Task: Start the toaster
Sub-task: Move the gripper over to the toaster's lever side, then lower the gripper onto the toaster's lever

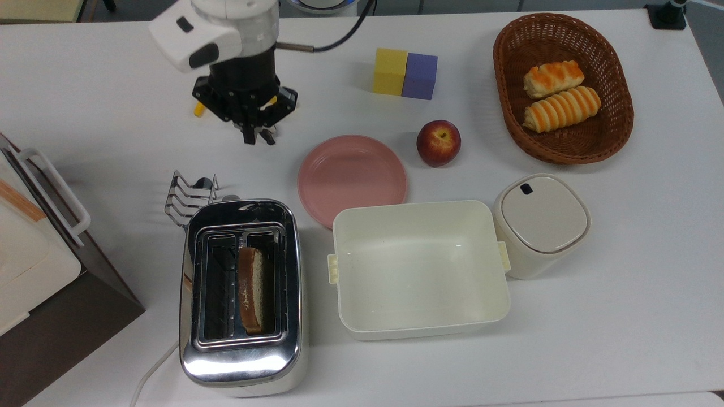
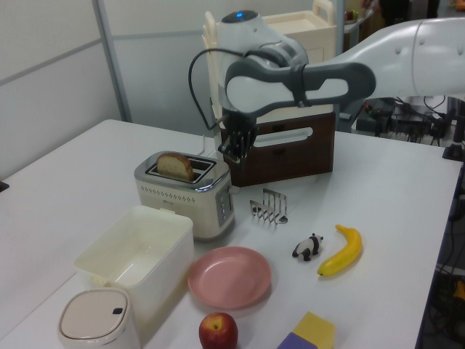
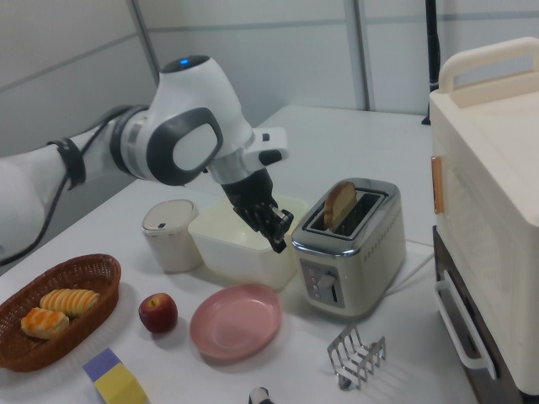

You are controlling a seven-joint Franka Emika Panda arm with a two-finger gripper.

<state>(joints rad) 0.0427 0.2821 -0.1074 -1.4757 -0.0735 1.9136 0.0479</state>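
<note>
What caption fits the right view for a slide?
Panda arm's tool poised beside the toaster, one bread slice standing in a slot.

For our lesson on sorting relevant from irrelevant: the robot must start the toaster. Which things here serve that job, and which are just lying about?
Part of the job:
toaster
bread slice in its slot
gripper

Just lying about:
pink plate
apple
cream tub
toast rack
wicker basket
foam blocks
lidded canister
</note>
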